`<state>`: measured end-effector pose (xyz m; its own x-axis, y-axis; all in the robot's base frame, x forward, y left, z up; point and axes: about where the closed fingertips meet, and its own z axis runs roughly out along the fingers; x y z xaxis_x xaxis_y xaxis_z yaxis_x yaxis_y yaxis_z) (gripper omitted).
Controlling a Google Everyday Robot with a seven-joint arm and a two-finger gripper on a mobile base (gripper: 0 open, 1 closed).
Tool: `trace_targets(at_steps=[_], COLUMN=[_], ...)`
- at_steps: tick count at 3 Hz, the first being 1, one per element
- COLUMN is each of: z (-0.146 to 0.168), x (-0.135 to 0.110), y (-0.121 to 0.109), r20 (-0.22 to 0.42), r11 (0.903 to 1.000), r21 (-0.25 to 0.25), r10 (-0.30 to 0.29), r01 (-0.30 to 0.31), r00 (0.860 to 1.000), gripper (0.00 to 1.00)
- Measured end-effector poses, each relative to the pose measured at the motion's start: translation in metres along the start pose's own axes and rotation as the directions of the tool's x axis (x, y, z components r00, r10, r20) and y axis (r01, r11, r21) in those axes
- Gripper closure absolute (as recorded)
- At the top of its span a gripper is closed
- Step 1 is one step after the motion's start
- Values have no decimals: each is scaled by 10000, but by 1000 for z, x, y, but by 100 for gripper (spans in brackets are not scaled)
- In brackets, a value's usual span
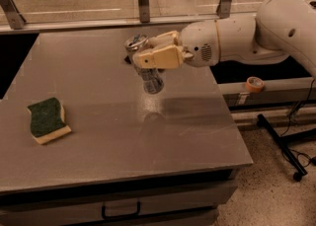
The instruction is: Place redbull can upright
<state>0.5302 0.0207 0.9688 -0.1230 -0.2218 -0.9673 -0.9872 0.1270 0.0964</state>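
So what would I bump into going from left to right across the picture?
The green sponge → the gripper over the table, shut on the redbull can → the orange tape roll.

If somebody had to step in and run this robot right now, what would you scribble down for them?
Claw: shut on the can, above the far part of the table.
Can: top end up, leaning a little, well clear of the tabletop.
Done: can is in the claw.
Left: lower it, stand it upright, let go.
Sponge: well away from the can.
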Motion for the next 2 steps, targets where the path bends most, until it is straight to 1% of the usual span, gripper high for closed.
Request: trace_targets(at_steps=[1, 2], z=[6, 6], x=[10, 23], y=[3, 5], r20=[530, 844], r11=[9971, 9948], r21=[-649, -916], r10=[-367, -379], r01=[401, 456], r00=[9979, 9957], gripper=[100, 100])
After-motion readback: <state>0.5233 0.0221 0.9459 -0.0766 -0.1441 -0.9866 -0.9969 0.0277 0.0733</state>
